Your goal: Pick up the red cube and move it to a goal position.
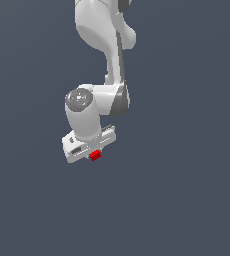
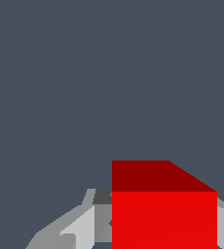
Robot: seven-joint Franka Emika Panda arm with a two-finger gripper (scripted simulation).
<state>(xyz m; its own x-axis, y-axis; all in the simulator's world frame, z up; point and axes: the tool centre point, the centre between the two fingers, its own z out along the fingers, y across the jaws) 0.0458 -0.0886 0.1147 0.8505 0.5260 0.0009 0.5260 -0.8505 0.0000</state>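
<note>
wrist view: plain-faced red cube [image 2: 163,219]

This is a bare simulated scene, not a real room: a flat, uniform slate-grey backdrop [image 1: 187,200] fills both views with no walls, furniture or horizon. The white Panda arm [image 1: 94,110] and the red cube [image 1: 94,156] are rendered with smooth, untextured, computer-drawn faces.
</note>
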